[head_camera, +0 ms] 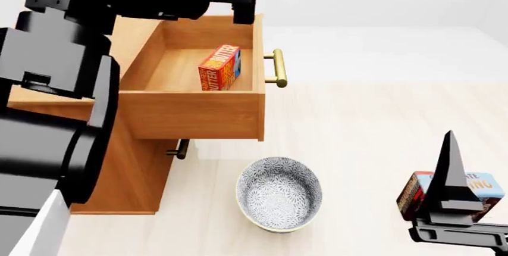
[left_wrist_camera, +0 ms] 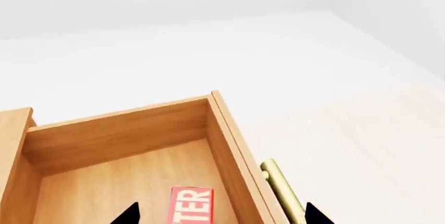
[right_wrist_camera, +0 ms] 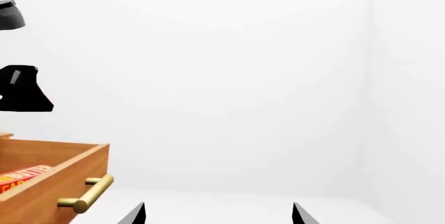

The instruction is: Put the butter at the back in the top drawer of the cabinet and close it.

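The cabinet (head_camera: 135, 172) stands at the left with its top drawer (head_camera: 198, 113) pulled open. The butter (head_camera: 220, 68) lies inside on the drawer floor, in the half nearer the front panel and its brass handle (head_camera: 276, 68). My left gripper (head_camera: 242, 0) hovers above the drawer near its front panel, open and holding nothing. In the left wrist view the butter (left_wrist_camera: 189, 206) shows below the spread jaws of that gripper (left_wrist_camera: 222, 216), beside the handle (left_wrist_camera: 282, 190). My right gripper (head_camera: 449, 172) is low at the right, open and empty (right_wrist_camera: 218, 214).
A patterned bowl (head_camera: 279, 193) sits on the pale floor in front of the cabinet. A dark Chocolate Pudding box (head_camera: 476, 187) lies behind my right gripper. A lower drawer's handle (head_camera: 181, 147) sticks out beneath the open drawer. White walls enclose the room.
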